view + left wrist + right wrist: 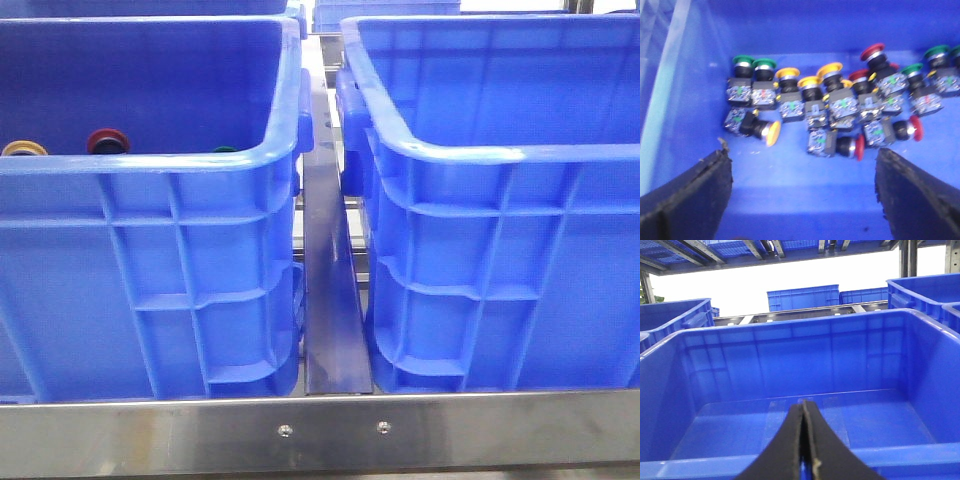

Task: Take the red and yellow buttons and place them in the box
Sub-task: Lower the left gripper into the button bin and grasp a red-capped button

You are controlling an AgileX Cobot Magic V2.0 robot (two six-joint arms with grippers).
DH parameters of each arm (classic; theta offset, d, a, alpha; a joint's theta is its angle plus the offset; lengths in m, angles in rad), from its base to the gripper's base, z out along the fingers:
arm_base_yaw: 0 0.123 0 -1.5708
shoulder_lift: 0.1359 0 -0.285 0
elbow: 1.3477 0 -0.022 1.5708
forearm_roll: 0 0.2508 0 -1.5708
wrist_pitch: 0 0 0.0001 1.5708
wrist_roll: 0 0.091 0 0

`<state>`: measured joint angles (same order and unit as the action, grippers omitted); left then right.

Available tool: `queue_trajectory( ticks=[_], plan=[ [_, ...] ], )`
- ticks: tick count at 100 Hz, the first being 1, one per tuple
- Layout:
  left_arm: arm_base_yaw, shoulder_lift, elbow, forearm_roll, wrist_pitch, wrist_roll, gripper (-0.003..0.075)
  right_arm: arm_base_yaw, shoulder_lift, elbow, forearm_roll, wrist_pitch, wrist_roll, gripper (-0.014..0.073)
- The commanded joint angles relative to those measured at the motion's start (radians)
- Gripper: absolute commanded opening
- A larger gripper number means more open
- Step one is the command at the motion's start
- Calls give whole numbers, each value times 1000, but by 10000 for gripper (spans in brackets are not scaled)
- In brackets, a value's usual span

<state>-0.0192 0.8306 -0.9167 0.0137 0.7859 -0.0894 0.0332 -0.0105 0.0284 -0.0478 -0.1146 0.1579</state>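
Note:
Several push-buttons with red, yellow and green caps lie in a cluster on the floor of the left blue crate (805, 25). A yellow button (772, 133) and a red button (859, 147) lie on their sides nearest my left gripper (802, 152). That gripper hangs open above the bare crate floor, short of them, with nothing between its fingers. In the front view a yellow cap (24, 148) and a red cap (107, 140) peek over that crate's rim. My right gripper (803, 403) is shut on nothing, in front of the empty blue box (790, 325).
Green-capped buttons (744, 60) stand at both ends of the cluster. The two crates (150, 165) (500, 155) stand side by side with a narrow metal-railed gap (330, 300) between them. More blue crates (802, 297) stand behind, under overhead shelving.

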Motion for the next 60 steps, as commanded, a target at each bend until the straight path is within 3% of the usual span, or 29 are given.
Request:
queue_trajectory(
  ticks=[1, 21, 40, 60],
  plan=[
    [-7, 27, -43, -49, -72, 1, 556, 2, -25, -15, -11, -83, 0, -97],
    [-26, 154, -85, -128, -74, 1, 555, 2, -25, -15, -11, -83, 0, -97],
    [-152, 307, -152, -132, -108, -60, 555, 2, -25, -15, -11, -83, 0, -97],
    [-300, 478, -267, 65, -126, -283, 555, 2, -25, -15, -11, -83, 0, -97]
  ],
)
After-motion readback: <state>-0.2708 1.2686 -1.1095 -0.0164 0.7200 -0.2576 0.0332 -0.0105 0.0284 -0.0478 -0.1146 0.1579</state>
